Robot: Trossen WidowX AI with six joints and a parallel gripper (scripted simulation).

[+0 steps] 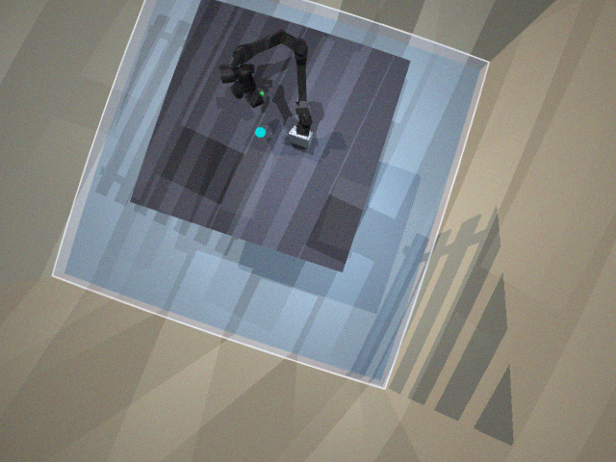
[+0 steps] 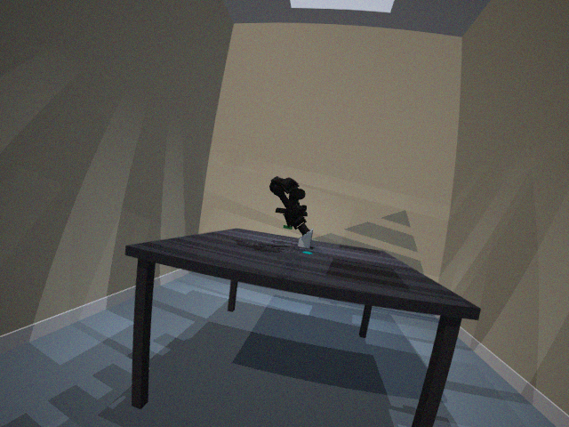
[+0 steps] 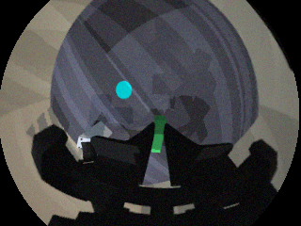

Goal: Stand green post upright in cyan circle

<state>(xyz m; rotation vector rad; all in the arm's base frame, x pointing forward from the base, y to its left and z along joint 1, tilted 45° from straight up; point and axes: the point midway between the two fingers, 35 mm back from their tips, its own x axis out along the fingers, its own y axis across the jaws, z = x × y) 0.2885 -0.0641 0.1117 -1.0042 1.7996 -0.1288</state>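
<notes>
Above the dark table [image 2: 193, 257], the gripper [image 3: 157, 151] is clamped on the green post [image 3: 158, 134] (lifted off the surface), apart from the cyan circle [image 1: 260, 132] near the arm's base [image 1: 296, 141].

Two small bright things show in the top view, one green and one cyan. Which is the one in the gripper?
The green post: it sits between the fingers of the gripper, shut on it. The cyan circle lies flat on the table, apart from the gripper, beside the arm's base.

A dark wooden counter [image 2: 193, 257] on four legs stands mid-frame on a blue-grey patchwork floor [image 2: 299, 358]. Tan walls [image 2: 340, 128] carry streaked shadows, and a bright ceiling light [image 2: 342, 4] shows at the top edge.
</notes>
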